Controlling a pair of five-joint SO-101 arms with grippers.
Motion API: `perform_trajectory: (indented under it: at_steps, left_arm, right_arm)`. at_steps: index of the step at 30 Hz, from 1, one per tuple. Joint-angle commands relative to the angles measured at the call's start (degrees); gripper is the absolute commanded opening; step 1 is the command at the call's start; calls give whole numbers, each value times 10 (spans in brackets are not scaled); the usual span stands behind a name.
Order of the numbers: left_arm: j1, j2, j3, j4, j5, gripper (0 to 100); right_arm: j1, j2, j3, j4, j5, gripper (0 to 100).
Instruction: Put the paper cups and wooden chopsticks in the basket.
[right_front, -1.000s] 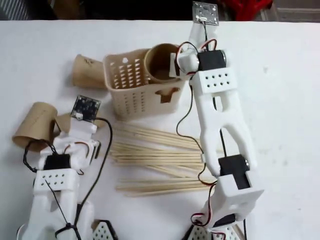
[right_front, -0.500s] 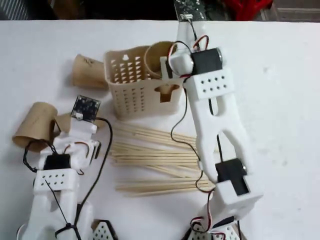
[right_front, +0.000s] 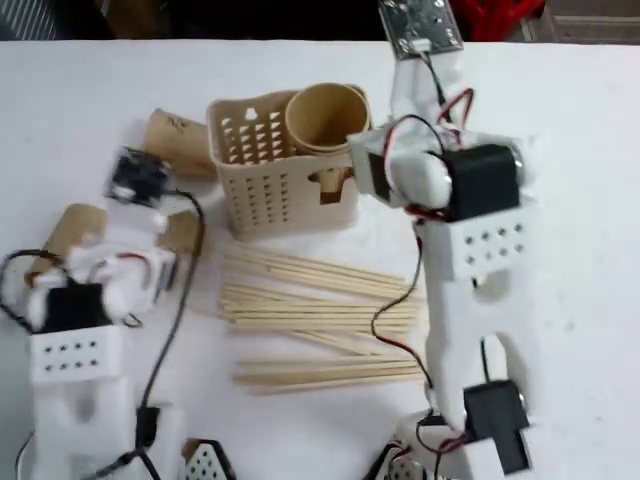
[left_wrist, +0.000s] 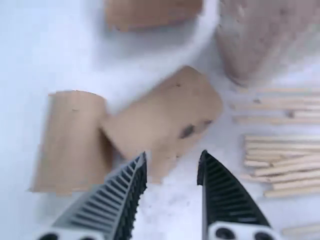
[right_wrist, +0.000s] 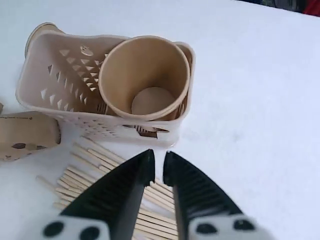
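The left claw (left_wrist: 172, 167) hangs with its fingers apart over a toppled paper cup (left_wrist: 165, 120) on the worktop (right_front: 580, 150). A second toppled cup (left_wrist: 72, 140) lies against that one, and a third toppled cup (left_wrist: 150, 12) lies farther off, beside the basket (right_front: 250, 190). The right claw (right_wrist: 157, 165) has its fingers nearly together and holds nothing; it hovers by the near side of the basket, where an upright paper cup (right_wrist: 145, 75) stands at one end, and the wooden chopsticks (right_front: 320, 320) lie in a loose heap in front of the basket, between the two arms.
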Motion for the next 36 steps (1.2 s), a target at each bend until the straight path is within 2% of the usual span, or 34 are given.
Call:
perform_trajectory:
  at_steps: [1,5,8,10,14,17,22,28,36]
  left_arm:
    - [-71,-9,-157,76,-41,180]
    - [-137,-9,-265,141,-94,181]
    - [-204,-8,-314,164,-166,182]
    - [-267,-7,-309,151,-230,212]
    - [-381,-7,-236,52,-322,268]
    - [-425,-7,-124,-69,-384,269]
    - [-418,-7,76,-257,-472,272]
    - [-365,-6,194,-408,-474,273]
    - [-324,-6,273,-551,-476,272]
  right_arm:
    - [24,-72,57,-1,17,18]
    - [31,-187,199,-47,40,17]
    - [28,-285,360,-106,77,17]
    - [31,-347,476,-152,120,17]
    - [32,-444,691,-238,212,17]
    - [32,-506,810,-286,229,17]
    - [28,-575,920,-319,245,17]
    - [33,-621,971,-315,244,17]
    - [33,-651,987,-318,245,17]
